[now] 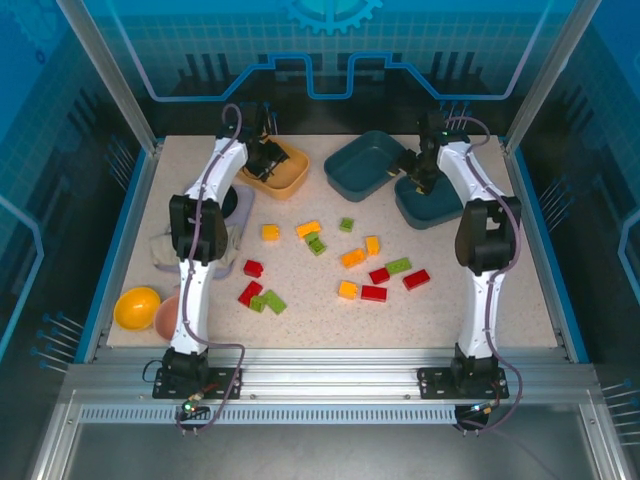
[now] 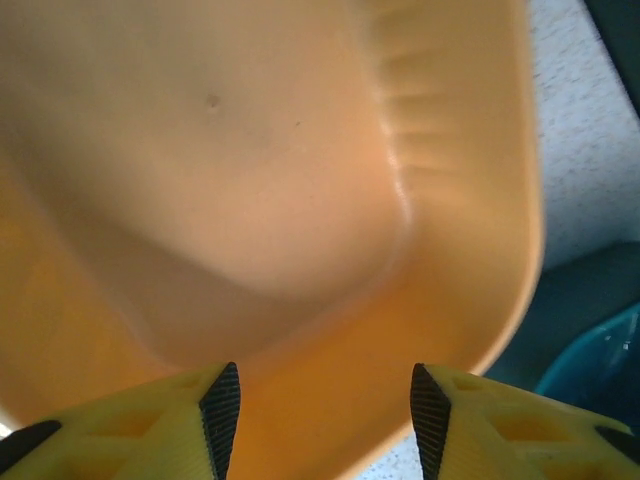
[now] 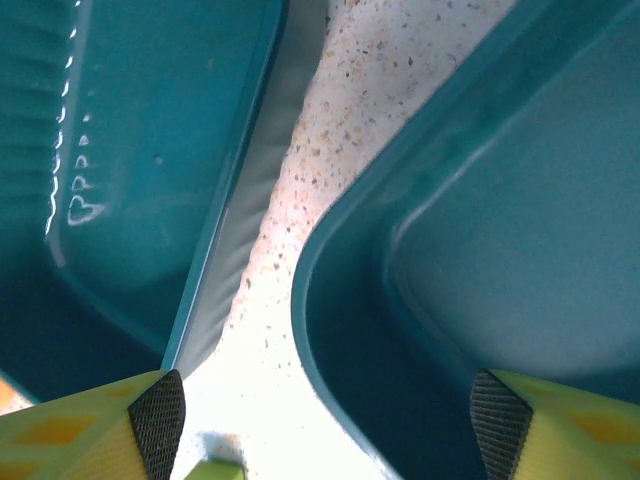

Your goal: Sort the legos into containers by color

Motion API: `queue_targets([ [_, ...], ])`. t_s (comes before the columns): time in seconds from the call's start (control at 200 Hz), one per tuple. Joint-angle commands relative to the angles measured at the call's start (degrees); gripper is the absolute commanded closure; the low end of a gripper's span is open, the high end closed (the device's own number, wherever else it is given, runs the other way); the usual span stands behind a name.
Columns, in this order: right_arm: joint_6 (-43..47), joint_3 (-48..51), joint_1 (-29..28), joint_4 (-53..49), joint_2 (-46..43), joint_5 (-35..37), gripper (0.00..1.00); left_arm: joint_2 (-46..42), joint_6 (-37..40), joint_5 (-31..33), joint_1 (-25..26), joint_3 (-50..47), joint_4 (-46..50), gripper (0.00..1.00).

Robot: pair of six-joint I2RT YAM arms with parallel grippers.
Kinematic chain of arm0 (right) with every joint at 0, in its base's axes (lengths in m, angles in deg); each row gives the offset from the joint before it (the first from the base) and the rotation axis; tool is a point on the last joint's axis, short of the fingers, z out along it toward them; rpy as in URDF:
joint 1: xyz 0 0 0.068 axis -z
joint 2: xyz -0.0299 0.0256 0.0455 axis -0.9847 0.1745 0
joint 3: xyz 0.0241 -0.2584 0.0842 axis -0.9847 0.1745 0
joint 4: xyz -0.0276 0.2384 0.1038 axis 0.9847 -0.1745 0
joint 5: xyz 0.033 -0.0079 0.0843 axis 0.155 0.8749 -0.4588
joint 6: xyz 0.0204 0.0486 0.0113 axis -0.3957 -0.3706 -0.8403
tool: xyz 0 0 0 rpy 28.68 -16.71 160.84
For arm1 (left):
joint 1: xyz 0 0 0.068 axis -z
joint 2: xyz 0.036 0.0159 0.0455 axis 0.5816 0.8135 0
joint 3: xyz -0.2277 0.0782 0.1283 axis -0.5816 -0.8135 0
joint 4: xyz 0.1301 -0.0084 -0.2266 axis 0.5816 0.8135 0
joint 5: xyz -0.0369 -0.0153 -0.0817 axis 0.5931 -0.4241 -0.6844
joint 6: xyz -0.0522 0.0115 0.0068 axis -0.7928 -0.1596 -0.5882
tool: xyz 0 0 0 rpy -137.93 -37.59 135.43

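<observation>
Red, green and yellow-orange legos lie scattered mid-table, among them a yellow one (image 1: 270, 232), a green one (image 1: 398, 266) and a red one (image 1: 416, 279). The yellow-orange tub (image 1: 290, 175) stands at the back left, with my left gripper (image 1: 265, 158) over it. In the left wrist view that gripper (image 2: 325, 420) is open and empty above the tub's bare floor (image 2: 250, 180). Two dark teal tubs (image 1: 360, 165) (image 1: 435, 205) stand at the back right. My right gripper (image 1: 420, 178) (image 3: 330, 420) hangs open across the near rim of the right tub (image 3: 500, 230), beside the left tub (image 3: 150, 150).
An orange bowl (image 1: 137, 307) and a peach-pink one (image 1: 168, 315) sit at the front left. A beige cloth (image 1: 168, 250), a lavender tray (image 1: 228, 250) and a black bowl (image 1: 238, 205) lie beside the left arm. A green piece (image 3: 215, 470) peeks in at the right wrist view's bottom edge.
</observation>
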Motion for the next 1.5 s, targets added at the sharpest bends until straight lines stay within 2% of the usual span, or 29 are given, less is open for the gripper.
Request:
queue_targets([
  [0.0, 1.5, -6.8, 1.2, -4.2, 4.3, -2.5, 0.2, 0.8, 0.7, -4.3, 0.3, 2.5, 1.0, 0.49],
  [0.225, 1.4, -20.5, 1.0, -8.3, 14.6, -4.7, 0.2, 1.6, 3.6, -5.3, 0.4, 2.3, 3.0, 0.54],
  [0.41, 0.0, -28.4, 0.2, -12.4, 21.1, -4.7, 0.3, 1.3, 5.7, -4.9, 0.4, 2.4, 4.5, 0.55],
  [0.525, 0.1, -28.3, -0.3, -12.4, 21.4, -3.0, 0.37, 1.3, 6.7, -4.6, 0.4, 2.7, 5.4, 0.56],
  [0.76, 2.3, -27.9, -0.9, -15.1, 21.6, -0.6, 0.64, 2.0, 8.7, -4.2, 0.4, 2.7, 7.6, 0.57],
  [0.88, 4.5, -24.9, -1.1, -15.4, 18.7, 2.2, 0.78, 2.5, 9.9, -4.4, 0.4, 3.0, 8.1, 0.57],
  [0.955, 6.2, -22.2, -1.2, -15.0, 16.4, 3.8, 0.83, 3.2, 11.3, -4.9, 0.7, 3.8, 8.8, 0.59],
  [1.22, 13.1, -18.9, -0.6, -16.5, 12.5, 6.7, 0.9, 3.4, 20.4, -4.5, 4.6, 4.4, 14.7, 0.75],
  [1.495, 17.0, -17.3, -0.4, -16.3, 12.8, 2.1, 0.91, -5.3, 29.8, -1.7, 10.0, -9.8, 16.5, 0.87],
])
